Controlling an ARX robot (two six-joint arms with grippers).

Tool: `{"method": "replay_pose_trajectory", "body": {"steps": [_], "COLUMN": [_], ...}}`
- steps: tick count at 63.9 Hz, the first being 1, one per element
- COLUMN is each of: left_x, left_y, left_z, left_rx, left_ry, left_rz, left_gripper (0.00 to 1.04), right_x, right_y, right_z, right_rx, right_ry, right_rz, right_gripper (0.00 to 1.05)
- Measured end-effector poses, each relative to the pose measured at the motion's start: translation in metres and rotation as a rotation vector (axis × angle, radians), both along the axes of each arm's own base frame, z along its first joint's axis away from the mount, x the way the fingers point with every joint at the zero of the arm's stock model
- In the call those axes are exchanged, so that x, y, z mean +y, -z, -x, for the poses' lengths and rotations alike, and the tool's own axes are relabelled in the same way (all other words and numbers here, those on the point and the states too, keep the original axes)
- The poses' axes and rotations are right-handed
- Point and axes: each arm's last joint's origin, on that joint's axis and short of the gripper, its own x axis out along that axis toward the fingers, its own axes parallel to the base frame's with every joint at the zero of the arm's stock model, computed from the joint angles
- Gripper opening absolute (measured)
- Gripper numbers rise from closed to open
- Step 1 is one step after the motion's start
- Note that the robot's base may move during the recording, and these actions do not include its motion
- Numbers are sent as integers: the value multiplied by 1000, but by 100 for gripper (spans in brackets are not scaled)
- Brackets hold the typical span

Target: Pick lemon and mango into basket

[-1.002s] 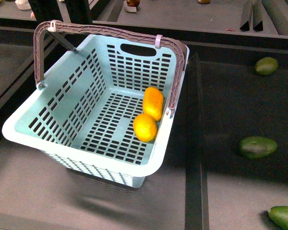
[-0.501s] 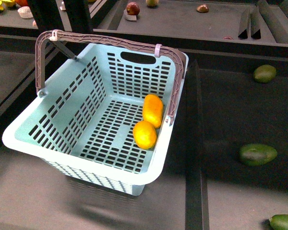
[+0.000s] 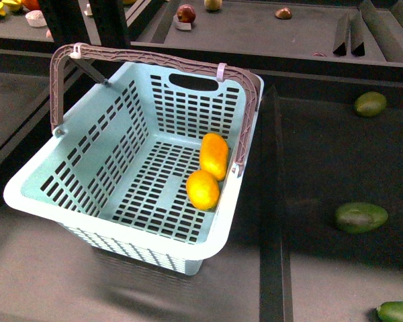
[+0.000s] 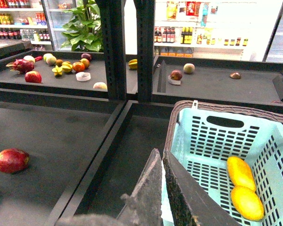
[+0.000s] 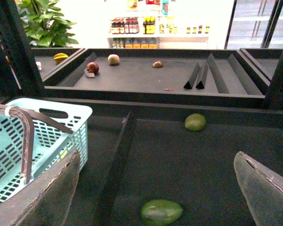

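Rounded yellow-orange lemon (image 3: 203, 189) and longer smooth orange-yellow mango (image 3: 214, 155) lying touching on the slotted floor of the light teal plastic basket (image 3: 87, 144), against its right wall. Left hand (image 4: 163, 188) pinched narrow, holding nothing. Right hand (image 5: 155, 188) spread wide, empty, above a dark green avocado (image 5: 161, 212).

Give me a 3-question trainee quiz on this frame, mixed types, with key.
1. True or false: the lemon and mango both lie inside the basket.
2. Multiple choice: the right gripper is A) shut on the lemon, B) open and empty, C) shut on an avocado.
3. Fill in: in the front view, the lemon lies ____ to the camera than the mango.

Key: 1 true; 2 B; 3 nearer.
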Motion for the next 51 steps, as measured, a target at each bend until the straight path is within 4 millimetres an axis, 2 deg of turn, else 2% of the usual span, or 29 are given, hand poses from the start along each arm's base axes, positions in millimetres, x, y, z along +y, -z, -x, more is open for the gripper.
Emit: {"method": "replay_pose_trajectory", "body": {"steps": [27, 51], "left_x": [0, 0], "left_y": [0, 0], "left_z": [0, 0], "left_rx": [0, 0], "left_ry": [0, 0], "left_rz": [0, 0], "left_gripper": [5, 84], "right_x": [0, 0], "right_y": [0, 0], "right_z": [0, 0], "right_rx": [0, 0], "right_ry": [0, 0], "right_rz": [0, 0], "right_gripper": [96, 96]}}
